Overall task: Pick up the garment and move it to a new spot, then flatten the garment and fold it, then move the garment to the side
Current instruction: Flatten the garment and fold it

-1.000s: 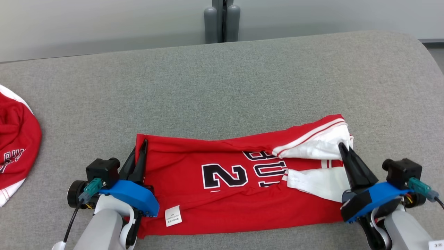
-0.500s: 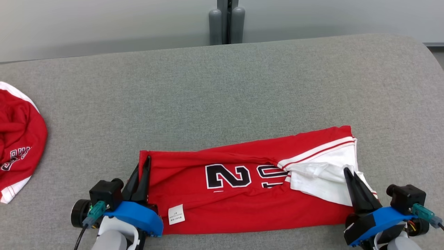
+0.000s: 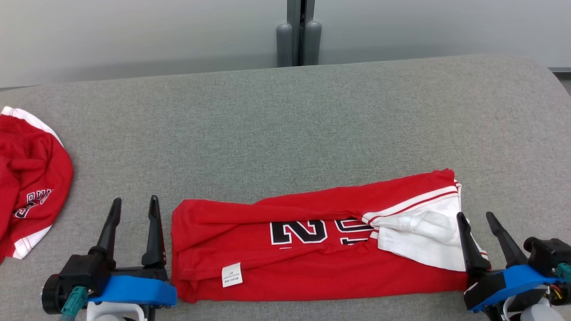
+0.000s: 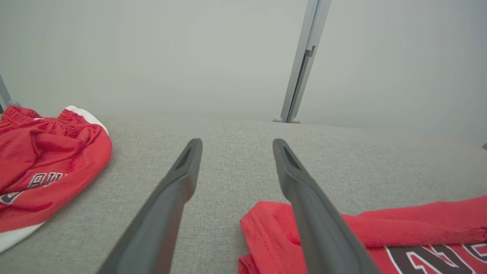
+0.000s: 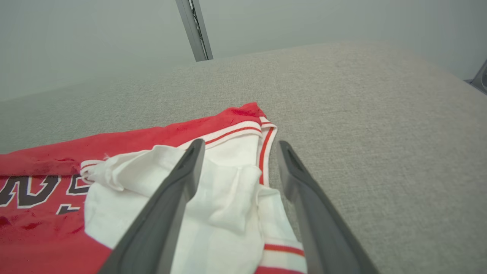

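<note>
In the head view the jersey (image 3: 312,249) lay as a long folded band along the bench's (image 3: 285,125) near edge, from the middle toward the right. The left gripper (image 3: 135,199) stood just beside its left end and the right gripper (image 3: 474,216) at its white right end. Both had their fingers spread and held nothing, probably placed so as to work the two ends together. A second garment (image 3: 31,178) sat bunched at the left edge, likely set aside. In the left wrist view the left gripper (image 4: 236,141) gaped over bare bench, its right finger crossing the jersey's (image 4: 399,228) hemmed corner. In the right wrist view the right gripper (image 5: 240,142) straddled the rumpled white cloth, gripping none; that patch looked in need of smoothing.
</note>
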`<state>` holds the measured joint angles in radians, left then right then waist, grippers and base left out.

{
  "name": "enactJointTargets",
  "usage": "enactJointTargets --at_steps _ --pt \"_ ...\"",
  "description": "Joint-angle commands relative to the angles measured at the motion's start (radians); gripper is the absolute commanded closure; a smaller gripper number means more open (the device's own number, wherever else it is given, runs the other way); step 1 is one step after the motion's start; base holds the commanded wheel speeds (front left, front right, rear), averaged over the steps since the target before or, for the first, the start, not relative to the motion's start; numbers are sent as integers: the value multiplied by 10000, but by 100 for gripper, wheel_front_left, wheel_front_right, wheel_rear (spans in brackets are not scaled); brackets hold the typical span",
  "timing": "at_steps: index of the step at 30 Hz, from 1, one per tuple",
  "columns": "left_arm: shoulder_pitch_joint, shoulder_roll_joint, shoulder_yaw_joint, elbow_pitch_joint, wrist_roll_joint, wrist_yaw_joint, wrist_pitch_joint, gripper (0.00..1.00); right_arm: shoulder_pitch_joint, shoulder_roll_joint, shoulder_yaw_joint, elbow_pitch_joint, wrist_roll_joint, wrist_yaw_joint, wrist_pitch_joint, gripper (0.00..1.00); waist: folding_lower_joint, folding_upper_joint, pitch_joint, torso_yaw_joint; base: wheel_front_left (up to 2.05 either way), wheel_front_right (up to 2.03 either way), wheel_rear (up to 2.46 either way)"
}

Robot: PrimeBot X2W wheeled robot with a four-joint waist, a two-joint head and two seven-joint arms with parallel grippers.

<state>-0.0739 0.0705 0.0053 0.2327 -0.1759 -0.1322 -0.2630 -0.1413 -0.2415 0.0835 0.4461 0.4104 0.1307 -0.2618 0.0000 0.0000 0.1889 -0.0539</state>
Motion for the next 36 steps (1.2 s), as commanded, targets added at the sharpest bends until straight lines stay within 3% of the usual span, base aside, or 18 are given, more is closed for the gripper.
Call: enactJointTargets --at_steps 1,5,11,25,26,27,28,31,36 --pt "136 -41 283 -306 135 34 -24 0 -177 -122 -114 -61 -86 1 -41 0 0 0 -5 30 0 0 0" --pt "286 -102 688 -715 357 32 -24 0 -430 -229 -208 36 -208 1 -39 0 0 0 -21 84 0 0 0" --pt "476 -177 1155 -1166 759 116 -24 0 -1070 -379 -244 1139 -667 1 452 0 0 0 -43 195 0 0 0" --pt "571 -200 1438 -676 831 275 -24 0 -1826 -30 612 3839 -757 3 1453 0 0 0 66 451 0 0 0" --pt "571 -200 1435 -653 829 288 -24 0 -1816 12 740 3908 -715 4 1462 39 0 0 62 452 0 0 0" --pt "578 -202 1432 -634 822 302 -24 0 -1827 70 910 3969 -675 13 1449 59 0 0 56 448 0 0 0" --pt "589 -200 1426 -618 817 313 -24 0 -1823 151 1090 4024 -541 18 1471 100 0 0 50 444 0 0 0" --pt "615 -198 1404 -553 829 325 -24 0 -1849 193 1390 4066 -108 21 1326 100 0 0 -8 424 0 0 0" --pt "712 -199 1396 -449 890 356 -24 0 -2001 -354 1329 4199 316 -6 819 100 0 0 -235 328 0 0 0"
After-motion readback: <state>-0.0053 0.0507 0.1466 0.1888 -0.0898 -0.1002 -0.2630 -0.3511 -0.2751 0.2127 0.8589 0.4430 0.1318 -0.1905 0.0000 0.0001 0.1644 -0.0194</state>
